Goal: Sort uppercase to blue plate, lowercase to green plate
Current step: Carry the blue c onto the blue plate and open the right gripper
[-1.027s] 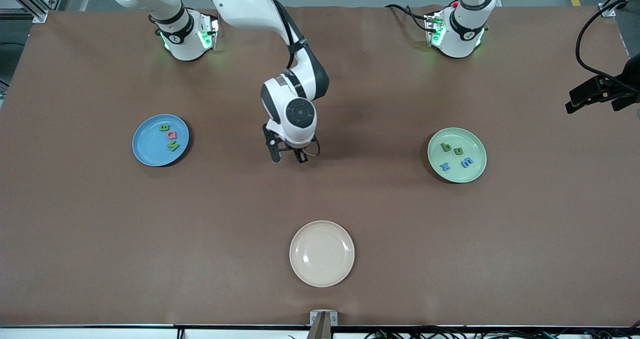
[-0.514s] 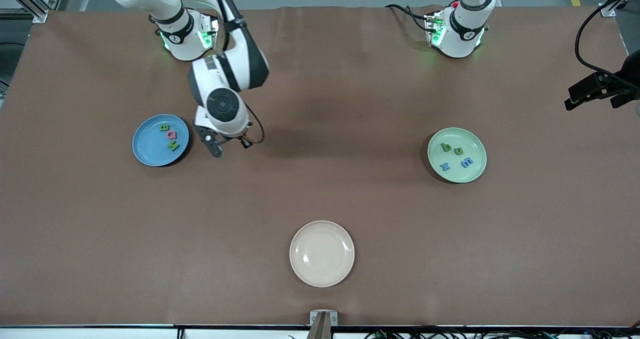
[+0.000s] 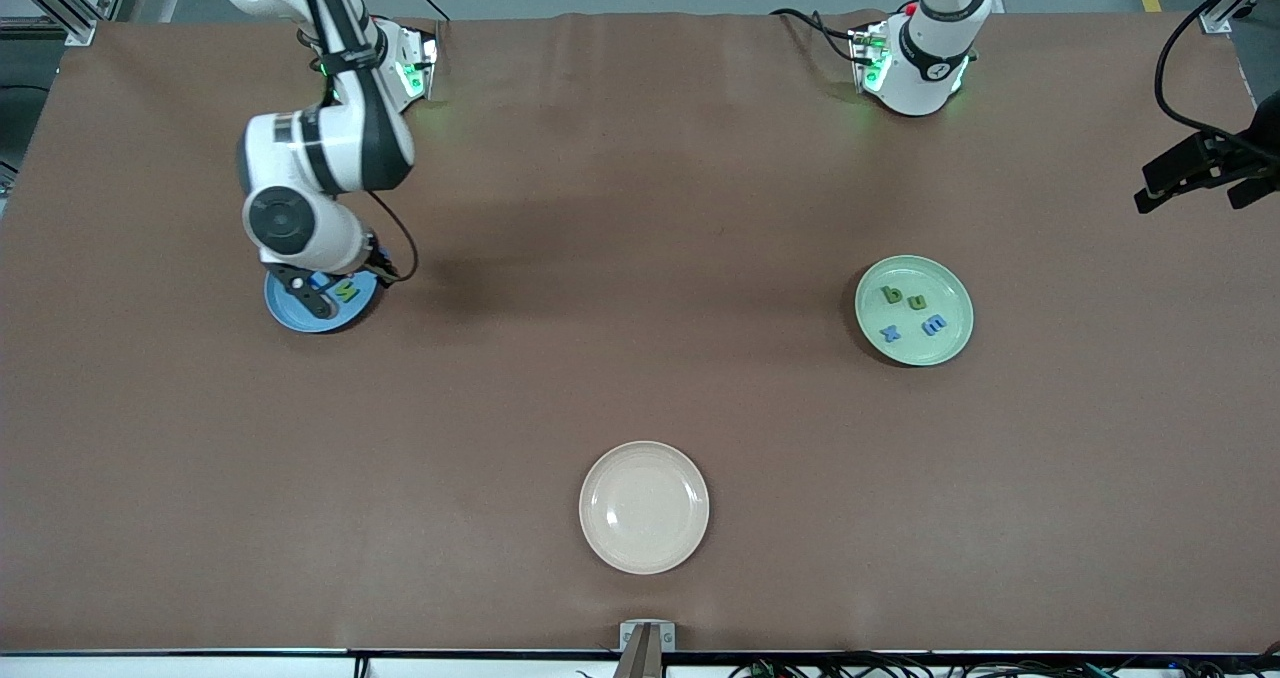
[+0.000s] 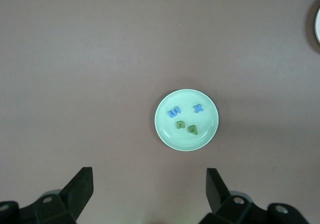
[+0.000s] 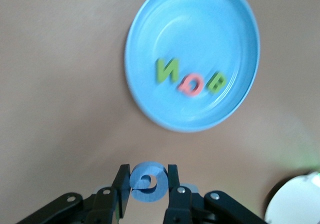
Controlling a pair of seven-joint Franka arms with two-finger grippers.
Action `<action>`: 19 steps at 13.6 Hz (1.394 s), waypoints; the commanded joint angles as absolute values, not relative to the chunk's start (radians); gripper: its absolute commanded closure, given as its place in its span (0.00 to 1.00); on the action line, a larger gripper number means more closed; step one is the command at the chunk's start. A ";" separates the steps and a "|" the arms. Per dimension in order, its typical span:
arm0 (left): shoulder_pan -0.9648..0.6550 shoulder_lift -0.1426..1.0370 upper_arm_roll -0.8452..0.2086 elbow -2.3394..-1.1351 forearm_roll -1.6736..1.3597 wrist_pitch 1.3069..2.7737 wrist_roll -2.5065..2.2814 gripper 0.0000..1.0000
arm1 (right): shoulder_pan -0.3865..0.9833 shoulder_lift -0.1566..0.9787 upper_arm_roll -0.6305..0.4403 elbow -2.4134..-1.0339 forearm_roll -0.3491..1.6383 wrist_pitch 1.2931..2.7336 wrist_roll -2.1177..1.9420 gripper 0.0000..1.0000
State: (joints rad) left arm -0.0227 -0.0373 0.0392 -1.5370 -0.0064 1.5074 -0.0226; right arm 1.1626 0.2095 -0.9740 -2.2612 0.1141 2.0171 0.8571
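I see my right gripper (image 5: 148, 184) clamped on blue G (image 5: 148, 182) just right of blue plate (image 5: 230, 43) at front view's left, holding N, Q, B, green plate (image 3: 955, 343) mid-right with b, u, x, m, left gripper (image 4: 149, 190) spread wide, waiting.

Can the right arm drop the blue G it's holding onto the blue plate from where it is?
Not yet. The right gripper, shut on the blue G, hangs just right of the blue plate. The green N, pink Q and green B leave bare plate for it.
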 commanded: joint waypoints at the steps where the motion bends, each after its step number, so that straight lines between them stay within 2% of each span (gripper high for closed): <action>1: -0.017 -0.068 0.031 -1.559 -0.017 1.509 -0.003 0.01 | 1.163 0.169 -1.080 -2.298 0.094 2.040 0.691 1.00; 6: -0.018 -0.066 0.011 -1.554 -0.014 1.537 -0.005 0.01 | 1.033 0.183 -1.100 -2.368 0.094 2.225 0.467 0.98; 7: -0.017 -0.063 0.003 -1.554 -0.015 1.551 -0.005 0.01 | 0.999 0.183 -1.100 -2.372 0.095 2.232 0.433 0.75; 8: -0.018 -0.061 0.000 -1.557 -0.014 1.565 -0.005 0.00 | 0.986 0.183 -1.098 -2.372 0.095 2.232 0.427 0.31; 9: -0.018 -0.058 0.000 -1.557 -0.014 1.568 -0.005 0.00 | 0.986 0.183 -1.098 -2.373 0.095 2.232 0.425 0.00; 16: -0.017 -0.060 -0.011 -1.569 -0.012 1.603 -0.008 0.00 | 1.011 0.176 -1.092 -2.361 0.095 2.206 0.425 0.00; 19: -0.017 -0.058 -0.011 -1.568 -0.011 1.603 -0.008 0.00 | 1.048 0.170 -1.092 -2.251 0.095 2.050 0.382 0.00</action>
State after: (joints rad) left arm -0.0247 -0.0480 -0.0044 -1.5566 -0.0064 1.5889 -0.0226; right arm 1.0268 0.2067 -1.0880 -2.3253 0.1131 2.1548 0.4105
